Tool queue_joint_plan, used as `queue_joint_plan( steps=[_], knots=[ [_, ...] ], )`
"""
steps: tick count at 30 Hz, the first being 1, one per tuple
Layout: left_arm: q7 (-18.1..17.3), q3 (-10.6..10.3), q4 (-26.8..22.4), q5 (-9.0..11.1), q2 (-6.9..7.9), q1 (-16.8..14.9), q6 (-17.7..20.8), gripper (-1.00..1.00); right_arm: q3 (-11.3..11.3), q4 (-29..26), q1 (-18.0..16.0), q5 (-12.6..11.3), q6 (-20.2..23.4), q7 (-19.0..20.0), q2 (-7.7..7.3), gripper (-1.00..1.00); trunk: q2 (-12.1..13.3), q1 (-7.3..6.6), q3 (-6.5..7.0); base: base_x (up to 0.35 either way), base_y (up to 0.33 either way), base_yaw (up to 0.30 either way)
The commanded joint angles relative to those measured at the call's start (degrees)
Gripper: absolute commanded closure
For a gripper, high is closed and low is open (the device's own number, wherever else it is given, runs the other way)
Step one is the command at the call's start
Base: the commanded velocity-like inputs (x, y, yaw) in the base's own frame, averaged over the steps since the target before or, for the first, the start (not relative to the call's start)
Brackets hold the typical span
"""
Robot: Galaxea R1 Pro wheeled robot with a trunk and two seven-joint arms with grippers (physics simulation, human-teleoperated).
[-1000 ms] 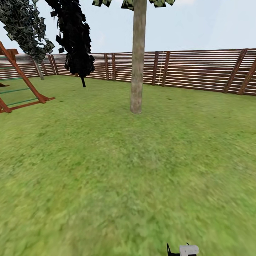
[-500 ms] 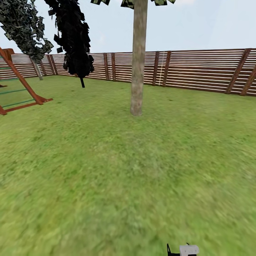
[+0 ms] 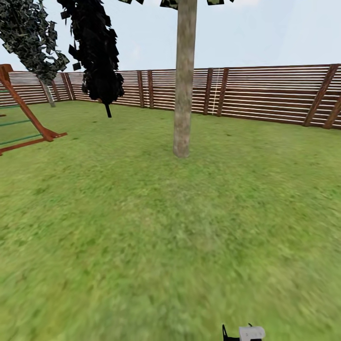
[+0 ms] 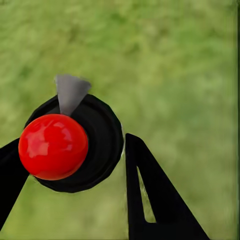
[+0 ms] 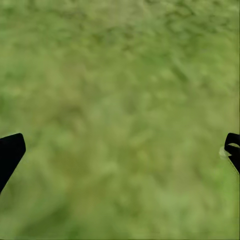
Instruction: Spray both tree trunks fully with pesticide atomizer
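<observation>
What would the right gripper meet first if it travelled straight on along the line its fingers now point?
Most likely the grass lawn: the right gripper has its fingers spread wide and points at bare turf, with nothing between. How far off the ground lies is unclear.

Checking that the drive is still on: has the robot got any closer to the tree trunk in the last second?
Yes. The tree trunk has its base lower in the head view, and the swing frame has slid left, while the fence holds: the camera is advancing.
</observation>
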Motion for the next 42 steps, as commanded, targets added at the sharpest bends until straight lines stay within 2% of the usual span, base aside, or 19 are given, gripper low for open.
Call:
queue_joint_plan(
  steps=[1, 42],
  knots=[
    [0.09, 0.47, 0.06, -0.58, 0.01, -0.04, -0.22, 1.0, 0.42, 0.05, -0.04, 0.23, -0.03, -0.6, 0.03, -1.0, -0.02, 0.03, -0.05, 0.339, -0.071, 0.0],
    [0.1, 0.47, -0.03, -0.54, 0.07, 0.04, -0.3, 1.0, 0.42, 0.05, -0.04, 0.27, -0.03, -0.6, 0.03, -1.0, -0.02, 0.03, -0.05, 0.339, -0.071, 0.0]
  ],
)
